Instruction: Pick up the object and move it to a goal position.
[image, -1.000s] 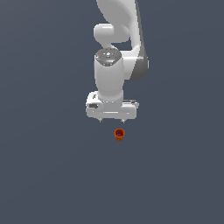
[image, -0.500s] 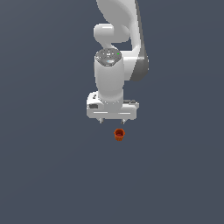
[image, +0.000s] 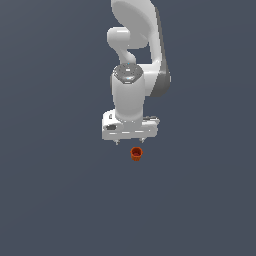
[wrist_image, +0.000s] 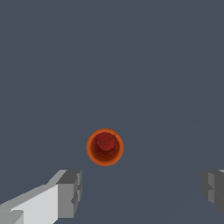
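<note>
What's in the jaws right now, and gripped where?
Nothing. The gripper is open, and the orange-red cup sits apart from both jaws, untouched.

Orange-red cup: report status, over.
Claw open, above the surface. Small orange-red tapered cup upright, ungrasped, apart from both fingers. Nothing in the way.

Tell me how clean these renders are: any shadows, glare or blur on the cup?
Exterior view: flat, even light, no cast shadow under the cup, only soft highlights on the white arm; cup tiny but sharp. Wrist view: cup crisp, its hollow darker, no glare; the pincer fingers look blocky.
</note>
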